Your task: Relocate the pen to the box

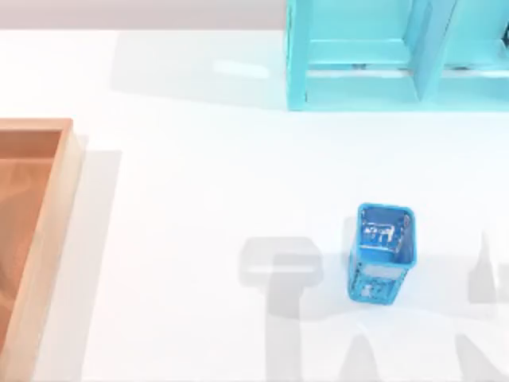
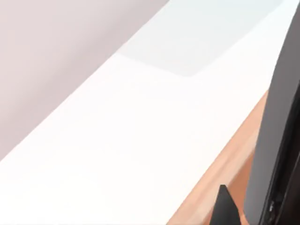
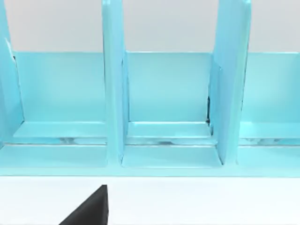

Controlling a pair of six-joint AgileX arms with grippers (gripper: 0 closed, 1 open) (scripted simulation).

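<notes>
Wooden box [image 1: 32, 239] sits at the desk's [image 1: 199, 199] left edge, beside my left arm; jaw states: cannot tell.

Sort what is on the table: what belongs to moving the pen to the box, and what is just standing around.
For the job:
- box, at the table's left edge
- the pen: I cannot make it out; it may be in the cup

Just standing around:
- blue cup, right of centre
- cyan shelf, at the back right
</notes>
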